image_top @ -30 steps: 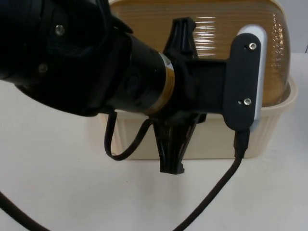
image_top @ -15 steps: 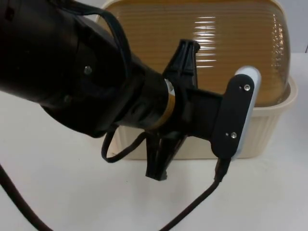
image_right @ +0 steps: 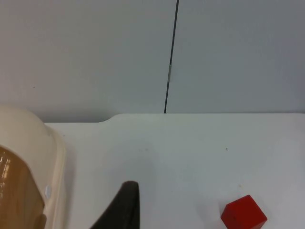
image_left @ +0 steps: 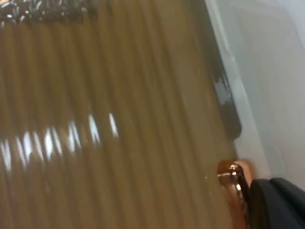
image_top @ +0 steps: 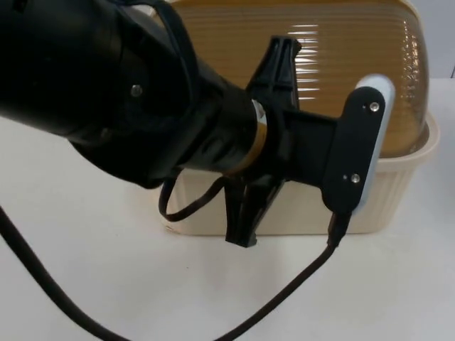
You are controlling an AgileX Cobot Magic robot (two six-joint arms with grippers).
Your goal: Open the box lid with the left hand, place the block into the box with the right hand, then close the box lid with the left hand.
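Lid (image_top: 341, 57) shut, ribbed, directly beneath left gripper (image_top: 263, 135) | jaw state cannot be told | right gripper (image_right: 125, 205) waits near block (image_right: 243, 213).

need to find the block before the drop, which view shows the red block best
The right wrist view: the red block sits unobstructed on the white table, apart from the cream box. The top view has the left arm across the box's amber lid; the left wrist view looks closely onto that lid.

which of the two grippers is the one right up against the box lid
The left gripper. It reaches across the ribbed amber lid of the box; the right gripper waits over white table beside the red block.
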